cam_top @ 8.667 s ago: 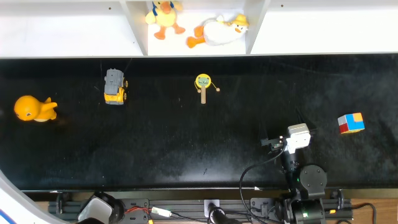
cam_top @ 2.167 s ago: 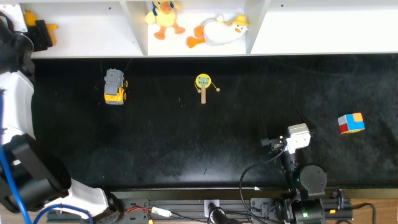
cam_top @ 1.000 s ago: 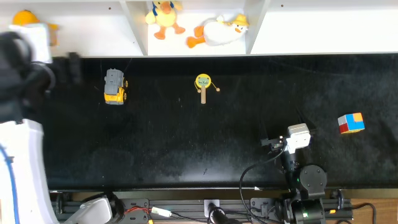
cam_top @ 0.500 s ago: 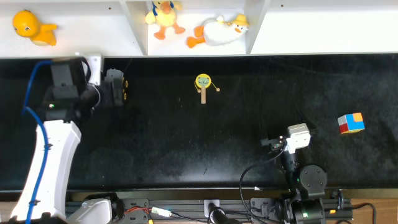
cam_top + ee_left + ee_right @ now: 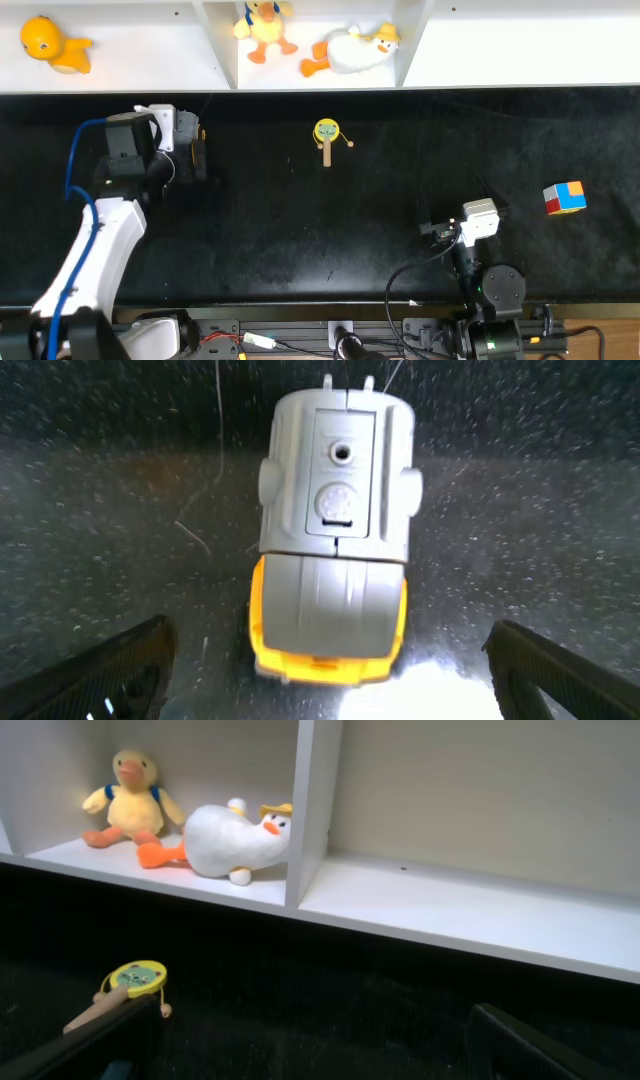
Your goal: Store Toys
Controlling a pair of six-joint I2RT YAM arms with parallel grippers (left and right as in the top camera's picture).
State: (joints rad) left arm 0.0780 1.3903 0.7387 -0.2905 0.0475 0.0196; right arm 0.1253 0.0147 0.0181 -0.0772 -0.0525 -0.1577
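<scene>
The left tool point(image 5: 328, 675) hovers over the grey-and-yellow toy truck point(image 5: 335, 530), fingers spread wide; the right tool point(image 5: 315, 1045) sits parted too.

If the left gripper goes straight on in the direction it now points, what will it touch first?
Most likely the toy truck. It lies right ahead of the left gripper, centred between its open fingers, on the black table. How far off the truck is cannot be judged.

Toy truck point(image 5: 332, 530) — smooth, glossy plastic.
</scene>
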